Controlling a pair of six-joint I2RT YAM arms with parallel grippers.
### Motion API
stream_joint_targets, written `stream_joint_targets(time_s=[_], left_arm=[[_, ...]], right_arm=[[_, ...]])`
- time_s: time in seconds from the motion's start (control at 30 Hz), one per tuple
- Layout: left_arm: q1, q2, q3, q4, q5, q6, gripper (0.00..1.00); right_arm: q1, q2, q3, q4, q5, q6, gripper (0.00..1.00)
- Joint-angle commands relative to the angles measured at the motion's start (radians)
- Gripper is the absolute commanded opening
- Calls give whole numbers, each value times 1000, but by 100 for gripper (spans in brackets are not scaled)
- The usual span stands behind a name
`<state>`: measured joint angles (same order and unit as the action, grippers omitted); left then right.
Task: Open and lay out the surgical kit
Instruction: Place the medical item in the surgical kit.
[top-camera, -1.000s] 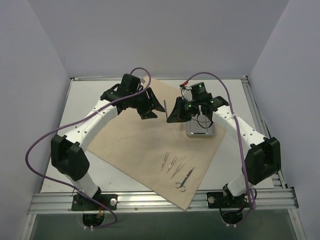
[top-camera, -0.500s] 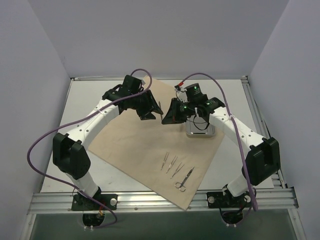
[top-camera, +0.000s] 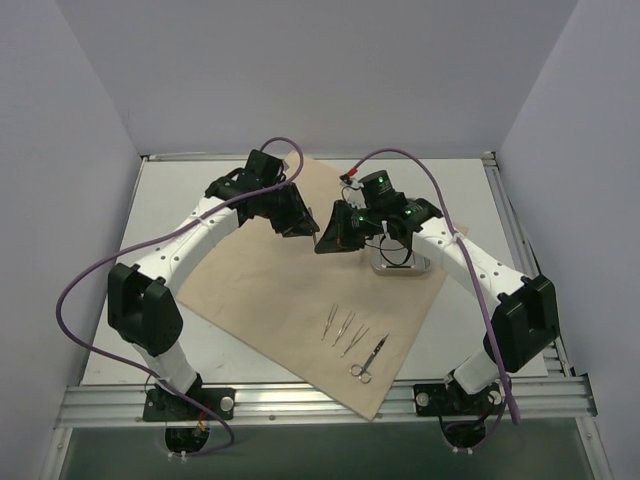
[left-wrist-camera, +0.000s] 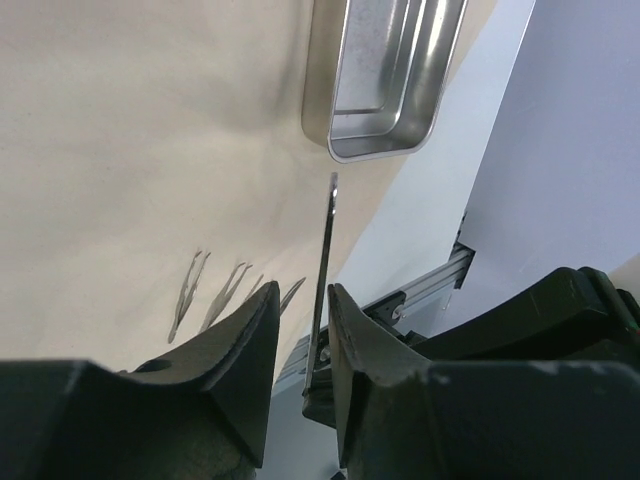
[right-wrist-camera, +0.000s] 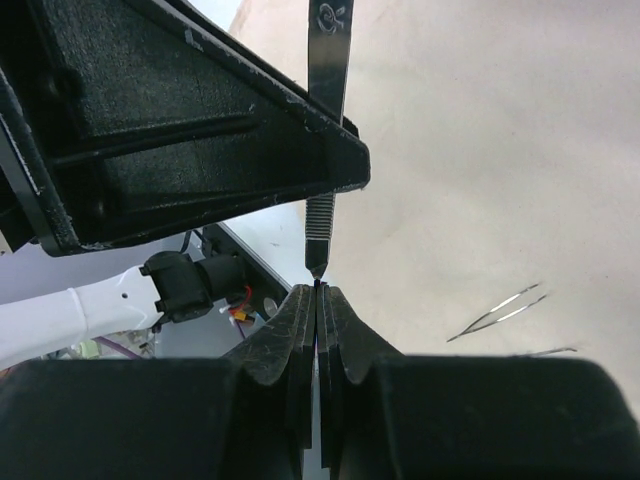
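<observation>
So the right claw (right-wrist-camera: 317, 290) is pinched fully closed on the very tip of a thin steel tool (right-wrist-camera: 328, 40), a flat strip with a ribbed grip section like tweezers have. The tool sticks straight out of that claw and runs into the gap of the left claw (left-wrist-camera: 303, 295). The left one is only narrowly apart: the strip sits close against one finger with a sliver of daylight on the other side, so it's not clamped on it as far as I can see.

From the top camera, both claws meet nose to nose in the air over the far half of the tan wrap sheet (top-camera: 260, 290), which lies spread flat and cornerwise on the white surface (top-camera: 170, 200). The shiny tray (left-wrist-camera: 385, 100) sits on the sheet's right corner, right beside the right claw, and looks empty from the left wrist view. Near the sheet's front edge, three tweezers (top-camera: 345, 328) and a pair of scissors (top-camera: 368, 360) lie in a row, well apart from the claws.
</observation>
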<state>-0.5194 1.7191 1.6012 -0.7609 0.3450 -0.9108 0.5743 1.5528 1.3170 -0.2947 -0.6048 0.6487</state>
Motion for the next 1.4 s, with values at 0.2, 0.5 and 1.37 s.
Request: stream_joint_targets(time_s=[0.2,0.5,1.37], left_arm=[[18,0,31,6,9,98,5],[16,-32,-41,2,29,332,2],[-188,54,-449,207,209,662,2]], right_arm=[[32,-23,56,22,16,12,0],[-19,-5,234,-306,235,-186,62],[-320,-186,99,-452,215,-334,67]])
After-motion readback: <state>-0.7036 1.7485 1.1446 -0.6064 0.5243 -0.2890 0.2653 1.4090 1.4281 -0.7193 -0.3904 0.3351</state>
